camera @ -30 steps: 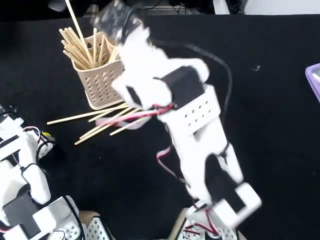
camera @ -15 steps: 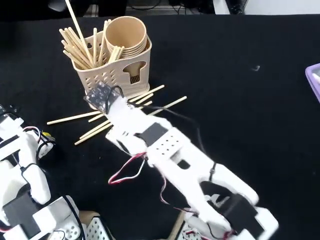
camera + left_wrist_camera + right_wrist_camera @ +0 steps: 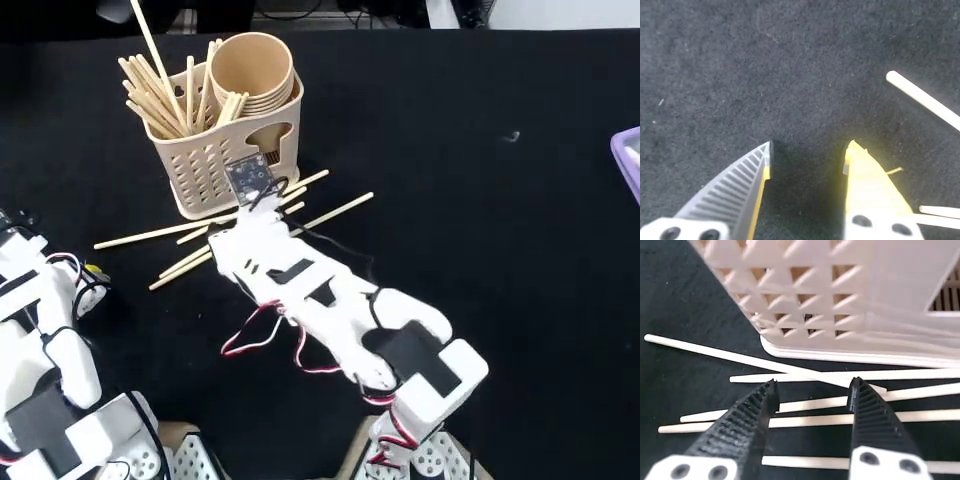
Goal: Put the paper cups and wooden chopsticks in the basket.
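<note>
White and folded low, the left arm (image 3: 40, 360) is sitting at the lower left of the high view, well apart from the task's things. The left gripper (image 3: 810, 147) is hovering over bare cloth, its fingers (image 3: 737, 192) spread and holding nothing. One of the loose chopsticks (image 3: 920, 97) is crossing the right side of its wrist view.

Further right, in the upper left of the high view, the basket (image 3: 205, 165) is standing upright. A bundle of chopsticks (image 3: 160, 95) is leaning in its left part and the paper cups (image 3: 268, 95) are sitting nested in its right part, so the cup half of the job is looking done, as far as I can judge. Several more sticks are lying flat on the cloth just below the basket, close against its foot; these are what is left.

The right arm (image 3: 320, 300) is stretching from the bottom centre up towards them. In its wrist view the right gripper (image 3: 814, 385) is hanging just above those sticks beside the basket's base, fingers (image 3: 740, 435) spread and pinching nothing yet.

A black, felt-like cloth is covering the worktop (image 3: 500, 250). A purple object (image 3: 628, 155) is poking in at the right edge, and dim clutter is showing along the top.
</note>
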